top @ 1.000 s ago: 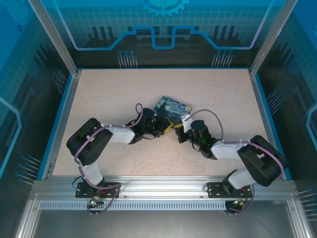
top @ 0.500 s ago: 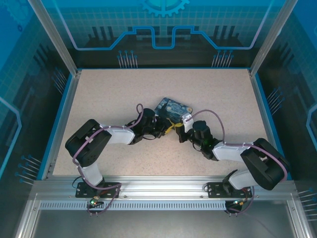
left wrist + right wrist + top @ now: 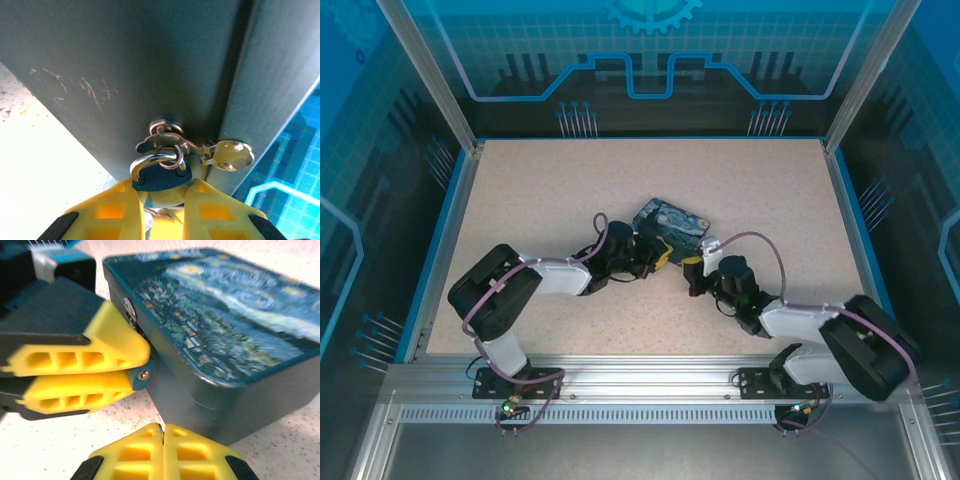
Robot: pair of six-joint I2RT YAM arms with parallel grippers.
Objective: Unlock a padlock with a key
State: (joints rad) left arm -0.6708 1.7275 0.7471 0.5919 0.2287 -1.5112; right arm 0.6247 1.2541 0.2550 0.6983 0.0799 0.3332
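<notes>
In the left wrist view, the padlock (image 3: 161, 176), small with a steel shackle and a blue-and-brass body, hangs through the clasp on the tin's grey wall (image 3: 125, 65). My left gripper (image 3: 161, 194) is shut on its body. In the right wrist view the padlock's blue end (image 3: 142, 375) pokes out between the left fingers (image 3: 100, 347), tight against the swirl-printed tin (image 3: 235, 325). My right gripper (image 3: 162, 429) is shut on the key (image 3: 162, 426), a thin dark sliver between its tips. It sits a short way below the padlock, apart from it. From above, the left gripper (image 3: 661, 255) and right gripper (image 3: 689, 270) meet at the tin's near corner.
The tin (image 3: 672, 218) lies mid-table on the speckled surface (image 3: 770, 190). A silver wing latch (image 3: 229, 155) sticks out beside the shackle. Blue rails and aluminium posts border the table; blue-patterned walls stand behind and to both sides.
My right gripper has drawn back from the padlock toward the near right, and its arm has stretched out lower. The left gripper stays on the padlock at the tin.
</notes>
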